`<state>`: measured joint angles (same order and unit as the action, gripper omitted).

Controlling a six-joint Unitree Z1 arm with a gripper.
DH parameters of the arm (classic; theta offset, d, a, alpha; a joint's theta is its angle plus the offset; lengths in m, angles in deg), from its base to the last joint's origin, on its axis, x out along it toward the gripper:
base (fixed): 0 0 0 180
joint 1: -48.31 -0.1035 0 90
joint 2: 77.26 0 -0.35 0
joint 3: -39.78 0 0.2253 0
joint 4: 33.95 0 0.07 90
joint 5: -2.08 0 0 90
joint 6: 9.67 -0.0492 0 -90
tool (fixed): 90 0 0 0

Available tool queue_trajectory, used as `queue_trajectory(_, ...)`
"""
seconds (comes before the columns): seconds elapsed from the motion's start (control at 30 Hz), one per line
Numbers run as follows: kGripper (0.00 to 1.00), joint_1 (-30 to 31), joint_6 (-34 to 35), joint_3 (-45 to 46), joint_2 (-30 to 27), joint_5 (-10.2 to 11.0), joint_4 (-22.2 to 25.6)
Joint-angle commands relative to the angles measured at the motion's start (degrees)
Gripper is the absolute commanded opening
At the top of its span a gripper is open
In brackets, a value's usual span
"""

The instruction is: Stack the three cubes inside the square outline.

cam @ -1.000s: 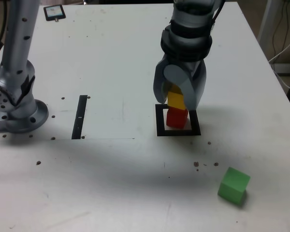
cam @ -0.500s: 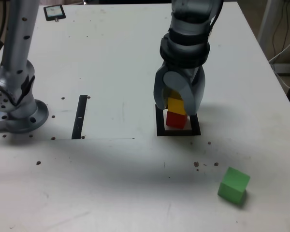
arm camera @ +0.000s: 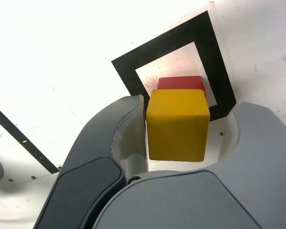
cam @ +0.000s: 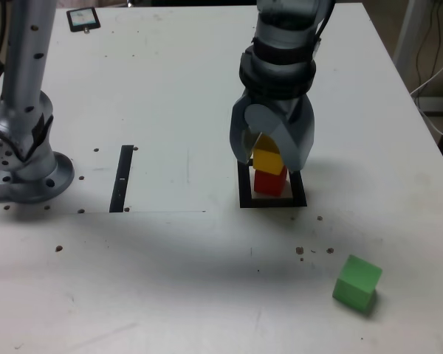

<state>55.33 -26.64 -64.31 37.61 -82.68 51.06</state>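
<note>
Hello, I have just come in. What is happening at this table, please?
A robot arm is stacking cubes. Its end effector is open around the yellow cube, with a gap on one side. The yellow cube sits above the red cube, which is inside the black square outline. The green cube lies apart, outside the outline.

I identify the site as a robotics lab or similar test area. Indicators: a broad white tabletop (cam: 170,273) extends beneath my gripper (cam: 272,162); a thick black square outline (cam: 246,193) marks the surface directly under the tool. To the exterior view's left of the tool, I see a straight black strip (cam: 121,181) and a round grey metal arm base (cam: 34,184).
</note>
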Motion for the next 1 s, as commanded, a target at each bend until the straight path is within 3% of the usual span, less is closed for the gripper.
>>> queue_trajectory(0.0,1.00,0.0,-0.1,-0.2,-0.6,-0.3,0.2)
queue_trajectory(0.27,1.00,2.5,0.7,-1.6,-1.7,-0.7,0.9)
queue_trajectory(0.6,1.00,10.8,8.1,-9.0,-3.5,4.4,11.2)
queue_trajectory(0.97,1.00,17.9,8.8,-20.9,-0.1,5.9,12.9)
